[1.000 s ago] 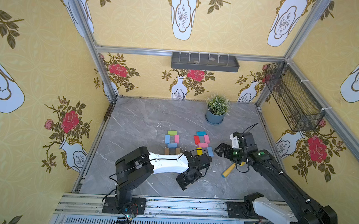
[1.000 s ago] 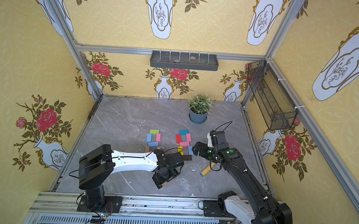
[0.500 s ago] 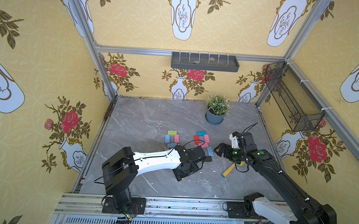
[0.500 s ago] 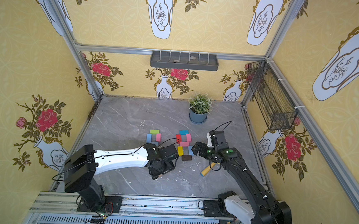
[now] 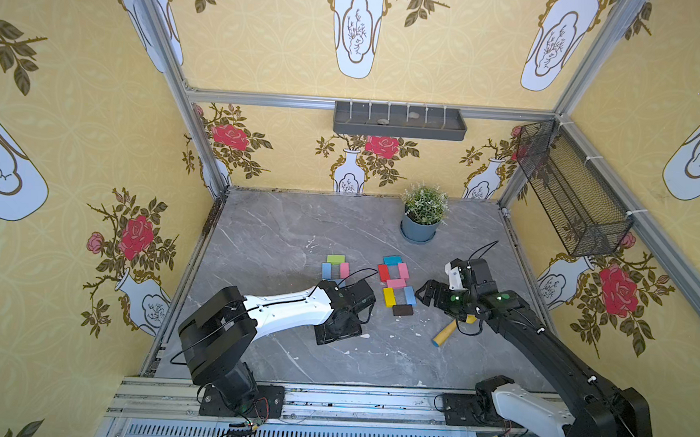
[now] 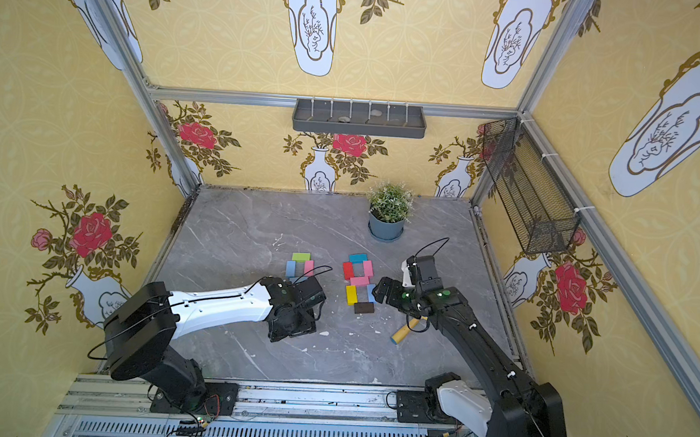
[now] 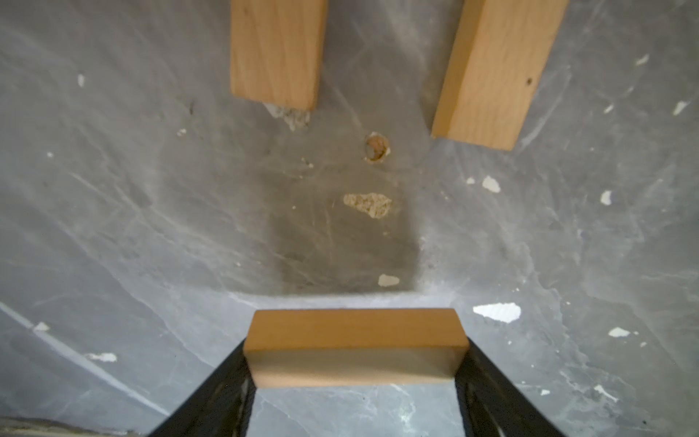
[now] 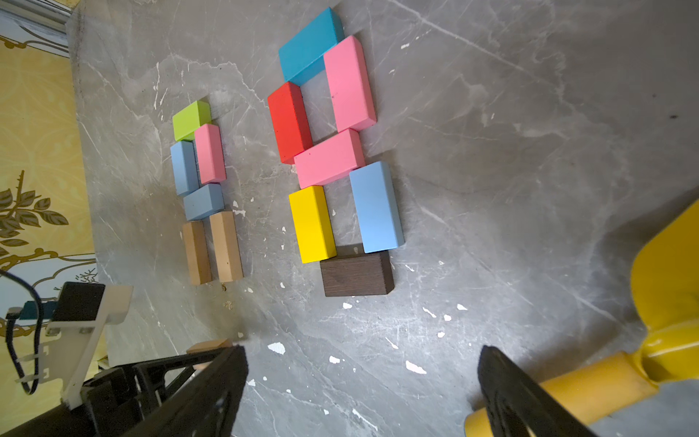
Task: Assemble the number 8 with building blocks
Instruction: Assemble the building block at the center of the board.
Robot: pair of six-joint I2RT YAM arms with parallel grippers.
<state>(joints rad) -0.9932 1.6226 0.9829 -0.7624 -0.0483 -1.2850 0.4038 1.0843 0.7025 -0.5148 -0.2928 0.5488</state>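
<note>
- The right-hand 8 (image 5: pixel 396 283) looks finished: seven flat blocks in two stacked loops, teal at the far end and dark brown at the near end.
- The left-hand 8 (image 8: pixel 203 201) has six pieces down. The near closing bar is missing below its two tan uprights (image 7: pixel 278 53).
- The left gripper (image 7: pixel 355 365) pinches a tan block (image 7: pixel 355 340) across its length, hovering just near of those uprights. I'd judge it the last piece.
- The right gripper (image 8: pixel 361 382) is spread wide and empty, beside the yellow toy tool (image 5: pixel 452 330).
- The blocks are square-edged wood, painted smooth or left bare-grained. The grey marbled tabletop (image 5: pixel 276 240) is chipped.
</note>
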